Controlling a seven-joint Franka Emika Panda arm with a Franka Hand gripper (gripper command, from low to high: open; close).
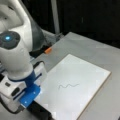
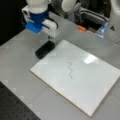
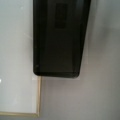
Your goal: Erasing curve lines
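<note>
front view, arm: the gripper (image 1: 37, 82) sits at the lower left, hanging over the board's near corner; its fingers are hidden behind the blue mount, so whether they are wide or narrow cannot be told here.
front view, line: the curve lines (image 1: 68, 86) lie near the middle of the board (image 1: 87, 75), well apart from the gripper, unbroken from end to end, so no erasing shows yet.
front view, surroundings: an orange piece (image 1: 48, 50) lies on the desk (image 1: 100, 47) above the board's top-left edge, away from the work.
front view, gripper: the gripper (image 2: 50, 37) hovers just above the eraser (image 2: 45, 49), which lies at the board's (image 2: 100, 82) upper left corner; the finger gap is too small to judge.
front view, line again: the curve lines (image 2: 70, 70) run top to bottom at mid board, untouched, well to the right of the eraser.
front view, clutter: the orange piece (image 2: 81, 28) and a blue-tinted clear object (image 2: 103, 29) sit at the top, clear of the path between eraser and line.
wrist view: the eraser (image 3: 58, 37) fills the upper frame, its end overlapping the board's wooden-edged corner (image 3: 38, 100); no fingers show.
risk: the eraser seems to straddle board edge and desk (image 3: 100, 95), so it may sit tilted; a descent off its centre could tip or push it instead of seating it.
in the way: nothing stands between eraser and line.
</note>
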